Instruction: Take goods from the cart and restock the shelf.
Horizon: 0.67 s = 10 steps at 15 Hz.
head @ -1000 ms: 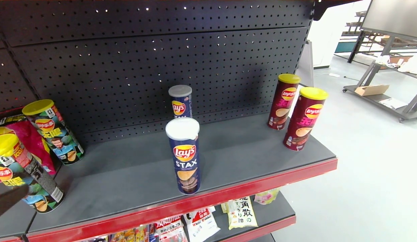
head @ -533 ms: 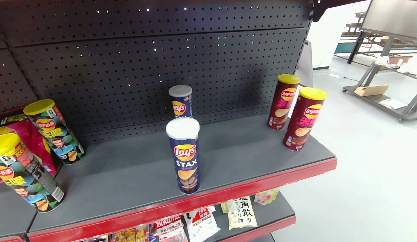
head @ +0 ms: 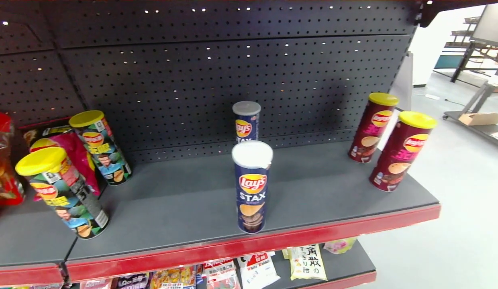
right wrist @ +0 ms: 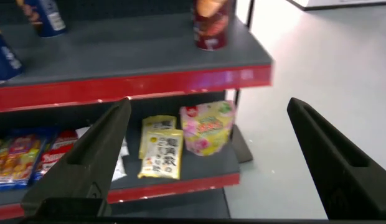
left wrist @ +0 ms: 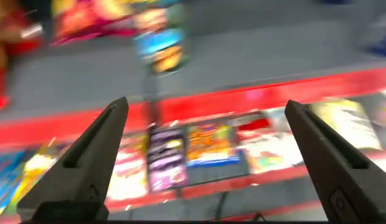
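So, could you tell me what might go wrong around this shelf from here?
The front blue can stands close to the shelf's red lip; a passing arm could tip it off. The front maroon can sits near the shelf's right end, similarly exposed.

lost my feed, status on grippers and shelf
Left gripper open, empty. Right gripper open, empty. Blue can upright at shelf front. Second blue can behind it.
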Tool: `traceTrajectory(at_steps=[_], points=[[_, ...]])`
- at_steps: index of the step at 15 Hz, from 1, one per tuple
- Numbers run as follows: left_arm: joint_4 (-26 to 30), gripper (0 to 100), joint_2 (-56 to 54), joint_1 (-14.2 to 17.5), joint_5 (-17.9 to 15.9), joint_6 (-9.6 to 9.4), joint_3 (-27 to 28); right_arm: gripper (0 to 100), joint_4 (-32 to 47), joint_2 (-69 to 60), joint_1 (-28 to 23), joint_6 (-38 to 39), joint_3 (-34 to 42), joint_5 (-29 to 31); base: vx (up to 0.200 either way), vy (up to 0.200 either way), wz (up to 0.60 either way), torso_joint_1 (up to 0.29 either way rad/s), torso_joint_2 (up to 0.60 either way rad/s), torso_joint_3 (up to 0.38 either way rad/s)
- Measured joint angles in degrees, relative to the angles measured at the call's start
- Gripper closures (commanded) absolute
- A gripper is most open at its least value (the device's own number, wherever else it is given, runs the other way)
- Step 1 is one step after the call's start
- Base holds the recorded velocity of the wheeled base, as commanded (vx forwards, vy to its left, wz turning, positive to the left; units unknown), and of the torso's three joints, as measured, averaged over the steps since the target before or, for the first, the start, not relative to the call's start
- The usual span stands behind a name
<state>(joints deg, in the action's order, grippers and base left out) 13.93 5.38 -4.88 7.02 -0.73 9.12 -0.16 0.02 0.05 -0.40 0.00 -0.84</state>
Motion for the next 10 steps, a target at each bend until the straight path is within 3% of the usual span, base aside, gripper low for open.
traceTrajectory(at_steps=[3,10], points=[[-0.2,0,-0.1,0.1,0.2,-0.02,-1.2,0,0.0,0.0,0.0,0.0,0.0,0.0,0.000,0.000,0.60,-0.004,0.01,-0.005],[-2.5,0,-0.1,0.0,0.4,0.11,-2.0,0,0.0,0.0,0.0,0.2,0.0,0.2,0.000,0.000,0.00,0.000,0.00,0.000]])
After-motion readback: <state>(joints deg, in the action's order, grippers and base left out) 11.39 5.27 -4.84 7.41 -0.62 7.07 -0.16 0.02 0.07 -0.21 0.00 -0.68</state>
